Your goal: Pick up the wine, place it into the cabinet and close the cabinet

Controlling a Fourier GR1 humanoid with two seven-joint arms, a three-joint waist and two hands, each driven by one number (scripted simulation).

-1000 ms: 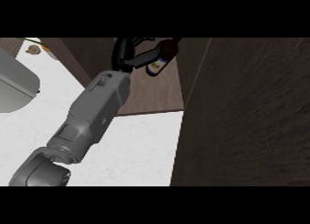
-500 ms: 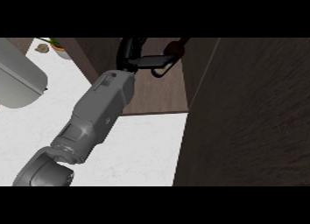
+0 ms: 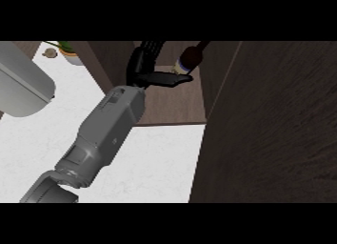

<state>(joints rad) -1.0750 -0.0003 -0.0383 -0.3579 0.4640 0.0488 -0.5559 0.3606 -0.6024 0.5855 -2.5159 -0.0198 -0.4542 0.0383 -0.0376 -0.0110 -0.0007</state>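
One hand shows: a black hand (image 3: 152,66) on a grey forearm (image 3: 104,136) that rises from the lower left of the frame toward the upper centre. Which of the robot's hands this is cannot be told with certainty from the frame; by its entry at the left of the lower edge it is judged to be the left. No other hand is in view.

The dark glass wine bottle with a pale band around its lower body stands at the upper centre, inside the open dark-brown wooden cabinet (image 3: 178,107), just to the right of the hand. The dark wooden cabinet door (image 3: 283,128) fills the right of the frame, swung open.

Fingers: extended upward toward the top of the frame, with the thumb pointing right toward the bottle. Whether they hold or only touch the bottle cannot be told.

Risks, as judgement:
1. Withdrawal with the thumb against the bottle could tip it, though it stands back from the shelf's front.
2. The forearm lies across the cabinet opening; closing the door before it clears would trap it.

Below the cabinet lies the white marbled surface (image 3: 157,162). A grey rounded object (image 3: 16,83) sits at the left, and a small potted green plant (image 3: 67,50) at the upper left.
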